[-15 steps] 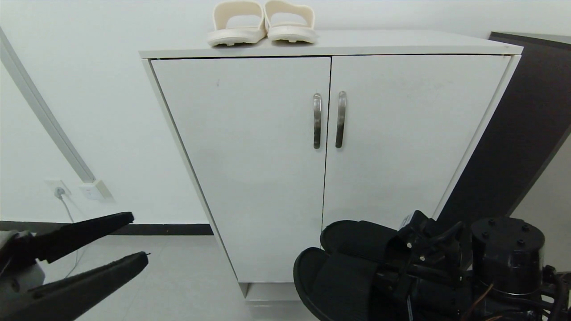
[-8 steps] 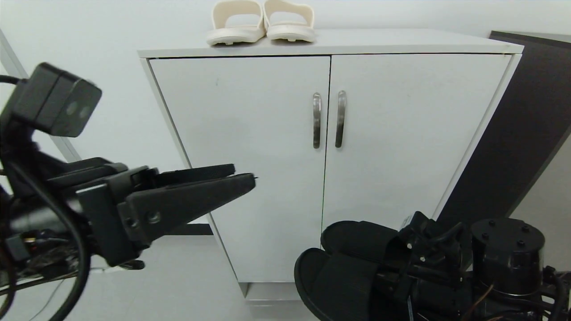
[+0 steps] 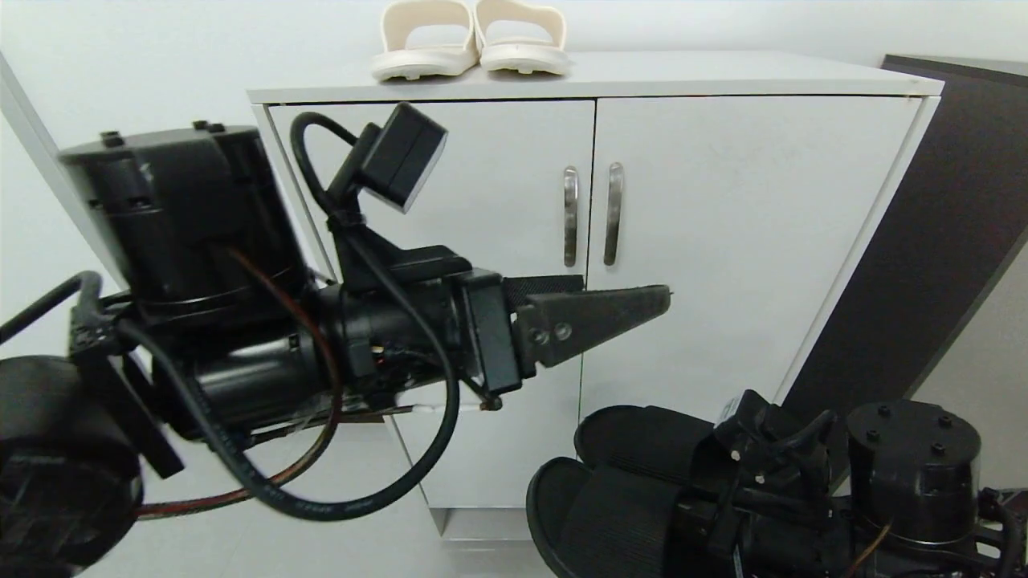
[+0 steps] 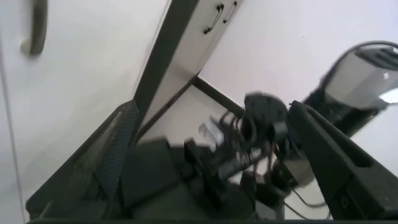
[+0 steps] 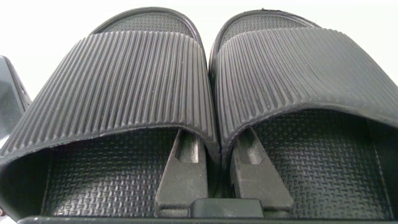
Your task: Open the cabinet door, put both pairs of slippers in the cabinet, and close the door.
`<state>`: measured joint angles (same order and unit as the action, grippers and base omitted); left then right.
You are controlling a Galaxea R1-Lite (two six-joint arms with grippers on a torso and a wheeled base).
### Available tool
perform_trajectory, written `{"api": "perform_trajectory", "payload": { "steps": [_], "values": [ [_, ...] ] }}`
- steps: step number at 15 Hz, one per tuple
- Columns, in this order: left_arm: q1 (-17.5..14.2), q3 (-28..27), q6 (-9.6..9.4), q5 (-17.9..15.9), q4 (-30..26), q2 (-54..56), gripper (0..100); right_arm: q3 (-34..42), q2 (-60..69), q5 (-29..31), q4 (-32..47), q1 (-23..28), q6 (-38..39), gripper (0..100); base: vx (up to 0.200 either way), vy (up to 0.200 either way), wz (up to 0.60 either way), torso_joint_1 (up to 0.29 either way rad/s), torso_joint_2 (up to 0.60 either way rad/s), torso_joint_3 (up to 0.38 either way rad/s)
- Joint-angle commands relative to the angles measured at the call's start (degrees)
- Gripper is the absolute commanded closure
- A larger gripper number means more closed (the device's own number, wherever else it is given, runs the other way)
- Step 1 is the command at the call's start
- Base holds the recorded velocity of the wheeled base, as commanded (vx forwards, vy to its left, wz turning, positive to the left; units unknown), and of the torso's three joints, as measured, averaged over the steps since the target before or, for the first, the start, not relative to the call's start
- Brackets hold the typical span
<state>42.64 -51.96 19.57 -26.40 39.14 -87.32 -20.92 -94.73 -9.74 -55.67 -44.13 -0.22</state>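
Note:
The white cabinet (image 3: 723,241) stands with both doors shut, its two metal handles (image 3: 591,215) side by side at the middle. A pair of cream slippers (image 3: 470,40) rests on its top. My left gripper (image 3: 625,291) (image 4: 212,107) is open and held level in front of the doors, just below the handles, apart from them. One handle (image 4: 37,28) appears close by in the left wrist view. Low at the right, my right gripper (image 3: 699,482) (image 5: 216,140) is shut on the black slippers (image 3: 618,482) (image 5: 137,81), pinching their inner sides together.
A dark panel (image 3: 948,225) stands against the cabinet's right side. A white wall with a slanted grey conduit (image 3: 24,112) lies to the left. Grey floor (image 3: 353,546) runs in front of the cabinet base.
My left arm has risen from the low left and swung right across the cabinet front, ending just under the handles. The right arm with the black slippers has stayed in place.

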Motion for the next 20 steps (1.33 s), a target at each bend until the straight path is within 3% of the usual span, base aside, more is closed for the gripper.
{"api": "perform_trajectory", "payload": {
  "steps": [1,5,8,13,20],
  "values": [
    [0.6,-7.0,-0.05,0.2,-0.5,-7.2,0,0.0,0.0,0.0,0.0,-0.1,0.0,100,0.0,0.0,0.0,0.0,0.0,0.0],
    [-0.1,-19.3,-0.49,1.1,-6.7,-14.5,0,0.1,-0.1,0.1,0.0,-0.1,0.0,100,0.0,0.0,0.0,0.0,0.0,0.0],
    [-0.3,-25.2,-1.9,9.4,-7.9,-18.3,0,0.1,-0.2,0.1,0.0,-0.1,0.0,100,0.0,0.0,0.0,0.0,0.0,0.0],
    [-1.4,-29.3,-1.9,11.3,-13.5,-18.2,0,0.1,-0.2,0.1,0.0,-0.1,0.0,100,0.0,0.0,0.0,0.0,0.0,0.0],
    [-2.5,-29.3,-1.9,14.1,-13.5,-18.7,0,0.4,-0.2,0.1,0.0,0.0,0.0,100,0.0,0.0,0.0,0.0,0.0,0.0]
  ]
}}
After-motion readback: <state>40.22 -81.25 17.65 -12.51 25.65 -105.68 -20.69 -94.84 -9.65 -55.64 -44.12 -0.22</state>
